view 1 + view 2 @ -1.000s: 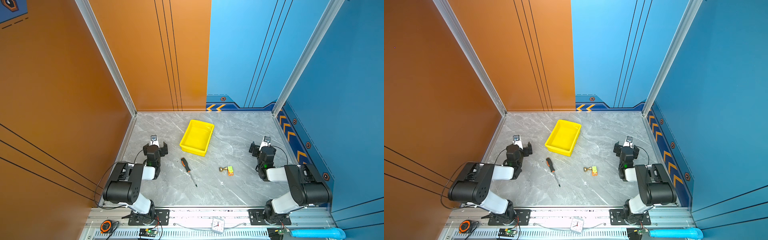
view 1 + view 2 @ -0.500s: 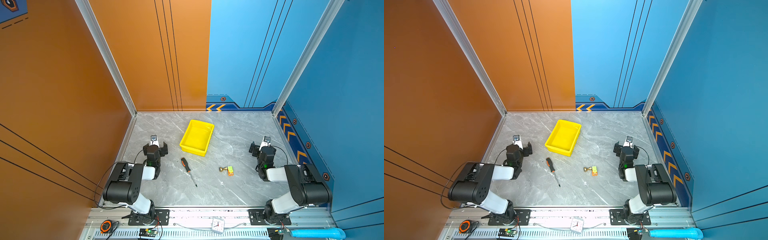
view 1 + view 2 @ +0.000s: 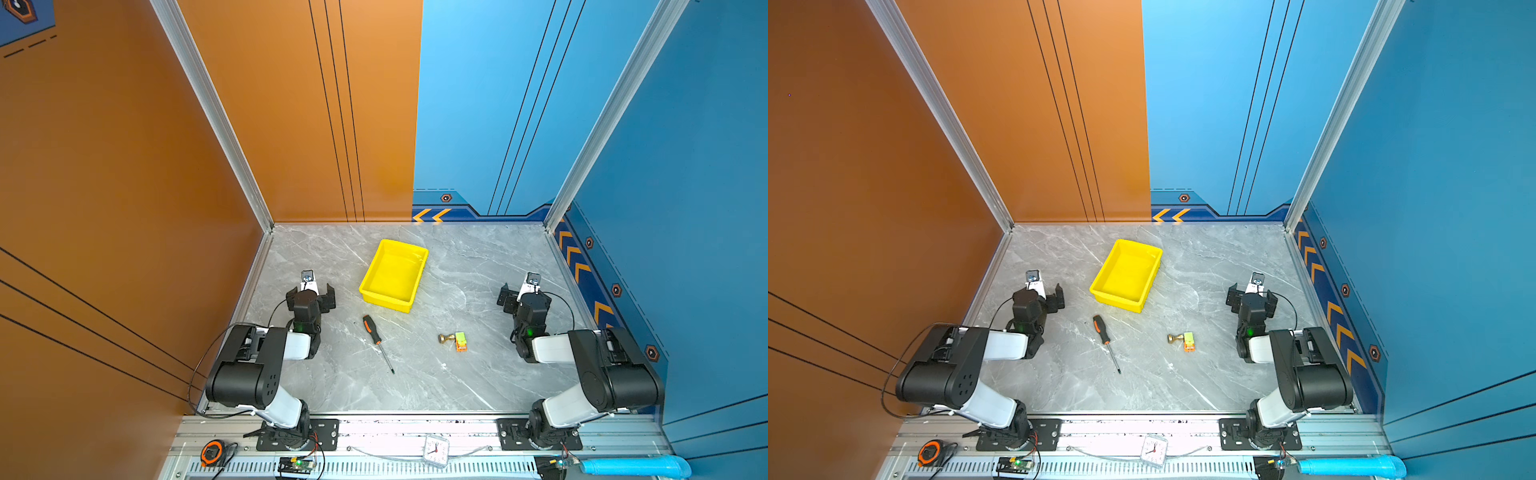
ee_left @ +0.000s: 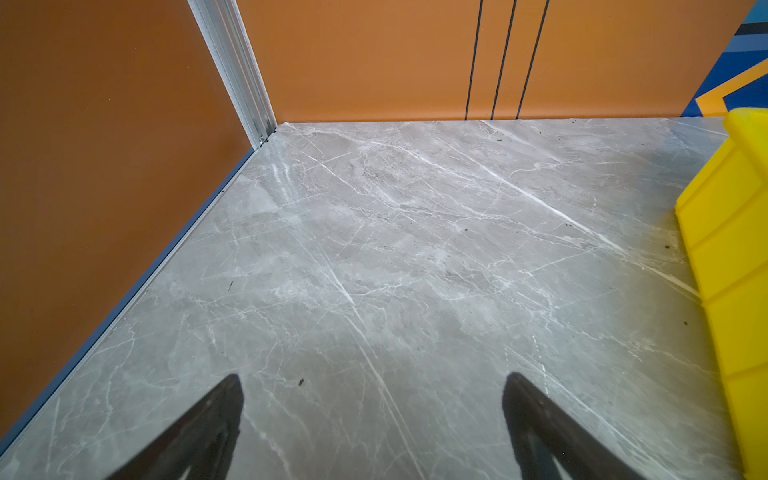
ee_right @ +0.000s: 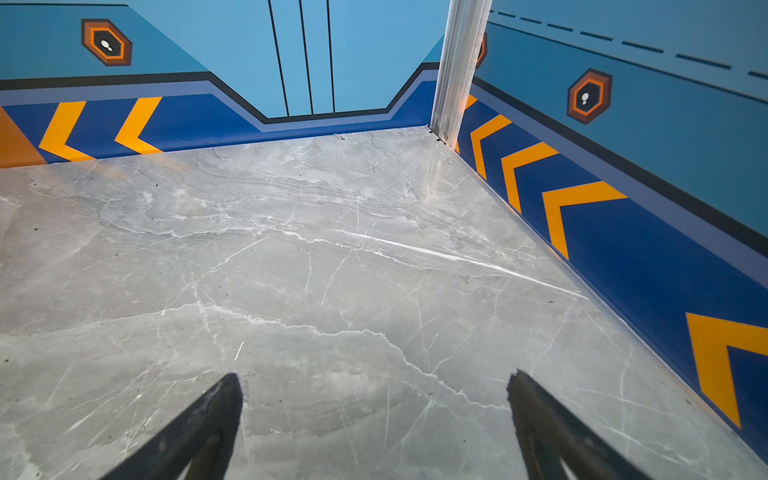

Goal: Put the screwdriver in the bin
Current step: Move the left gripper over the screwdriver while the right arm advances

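The screwdriver [image 3: 376,340] [image 3: 1105,341], black handle with orange accents and a thin dark shaft, lies flat on the grey marble floor just in front of the yellow bin [image 3: 421,253] [image 3: 1156,254], which holds nothing. My left gripper [image 3: 311,291] [image 3: 1040,293] [image 4: 373,384] rests to the left of the bin, open and empty, and the bin's side wall [image 4: 735,249] shows at the edge of the left wrist view. My right gripper [image 3: 524,291] [image 3: 1252,296] [image 5: 375,384] sits far right, open with only bare floor between its fingers.
A small brass knob [image 3: 444,338] and a green-and-orange toy block [image 3: 460,341] lie right of the screwdriver. Orange walls close the left and the left half of the back, blue walls the rest. A clock [image 3: 436,450] and a tape measure [image 3: 211,452] sit on the front rail.
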You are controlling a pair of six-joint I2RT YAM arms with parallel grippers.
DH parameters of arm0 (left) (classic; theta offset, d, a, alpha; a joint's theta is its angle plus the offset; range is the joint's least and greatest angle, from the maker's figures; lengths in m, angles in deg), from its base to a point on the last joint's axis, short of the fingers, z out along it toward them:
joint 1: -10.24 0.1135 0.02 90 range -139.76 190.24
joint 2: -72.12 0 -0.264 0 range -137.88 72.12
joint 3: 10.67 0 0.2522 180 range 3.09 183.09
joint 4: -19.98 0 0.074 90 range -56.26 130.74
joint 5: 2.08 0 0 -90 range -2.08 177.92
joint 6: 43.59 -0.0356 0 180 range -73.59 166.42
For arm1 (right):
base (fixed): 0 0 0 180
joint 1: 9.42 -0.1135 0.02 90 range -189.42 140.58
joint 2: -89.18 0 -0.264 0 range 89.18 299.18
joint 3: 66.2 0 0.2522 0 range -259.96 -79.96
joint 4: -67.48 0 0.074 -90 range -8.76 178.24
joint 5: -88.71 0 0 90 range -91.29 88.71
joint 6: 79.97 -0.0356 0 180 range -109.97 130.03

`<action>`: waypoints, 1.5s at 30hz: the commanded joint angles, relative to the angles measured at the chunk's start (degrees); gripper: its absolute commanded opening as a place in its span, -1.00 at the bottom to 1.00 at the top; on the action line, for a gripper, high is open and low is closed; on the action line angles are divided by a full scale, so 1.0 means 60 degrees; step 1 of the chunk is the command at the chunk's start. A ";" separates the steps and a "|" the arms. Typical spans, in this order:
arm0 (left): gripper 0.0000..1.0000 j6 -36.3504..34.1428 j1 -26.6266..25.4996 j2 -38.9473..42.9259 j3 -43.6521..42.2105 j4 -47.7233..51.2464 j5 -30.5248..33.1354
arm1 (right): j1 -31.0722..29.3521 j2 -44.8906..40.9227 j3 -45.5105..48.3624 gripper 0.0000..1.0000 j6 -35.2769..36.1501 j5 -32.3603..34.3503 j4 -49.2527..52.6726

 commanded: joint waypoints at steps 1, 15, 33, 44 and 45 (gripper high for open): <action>0.96 -0.0138 0.0072 0.0088 -0.0049 -0.0013 -0.0099 | -0.0194 -0.0122 -0.0050 1.00 0.0180 0.0418 -0.0005; 0.96 0.0547 0.0030 0.2485 0.0392 0.3495 0.0283 | -0.0456 -0.2552 -0.0087 1.00 0.0137 0.0924 0.2143; 0.96 0.4289 -0.1434 0.5163 0.3547 1.2983 -0.0989 | -0.2169 -0.5799 -0.3928 1.00 -0.3974 0.1463 1.2352; 0.96 0.6069 -0.3896 0.4009 0.4844 1.5250 -0.1042 | -0.3019 -0.5320 -0.4770 1.00 -0.4378 -0.1308 1.4471; 0.96 0.6262 -0.4102 0.3912 0.4903 1.5378 -0.0951 | -0.3158 -0.5253 -0.4794 1.00 -0.4271 -0.1440 1.4488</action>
